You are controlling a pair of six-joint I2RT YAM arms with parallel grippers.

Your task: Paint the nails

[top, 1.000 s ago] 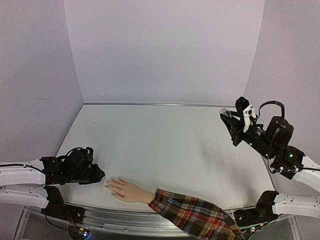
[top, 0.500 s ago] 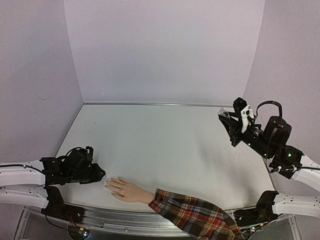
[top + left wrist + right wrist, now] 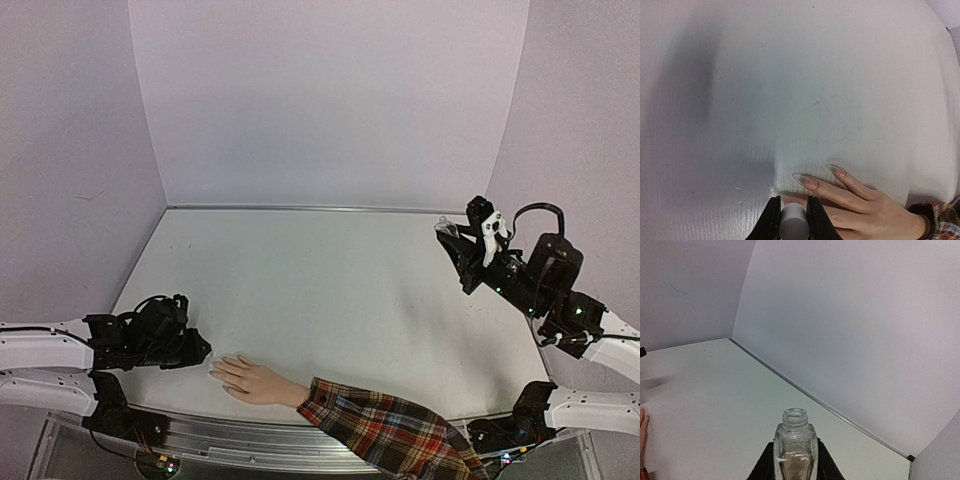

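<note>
The beige mannequin hand (image 3: pixel 255 380) lies palm down near the table's front edge, its red plaid sleeve (image 3: pixel 390 430) trailing to the right. In the left wrist view its long pale nails (image 3: pixel 805 180) point left. My left gripper (image 3: pixel 197 350) is shut on a white brush cap (image 3: pixel 792 224), held right over one fingertip nail (image 3: pixel 789 201); any brush below the cap is hidden. My right gripper (image 3: pixel 455 240) is raised at the right and shut on a small clear bottle (image 3: pixel 795 437) with its threaded neck uncapped and brownish liquid inside.
The white table (image 3: pixel 320 290) is bounded by lilac walls at the back and sides, with a metal strip (image 3: pixel 300 208) along the back edge. A metal rail (image 3: pixel 230 438) runs along the front edge.
My right gripper has shifted slightly left with the bottle. The left gripper has stayed at the fingertips, barely moving.
</note>
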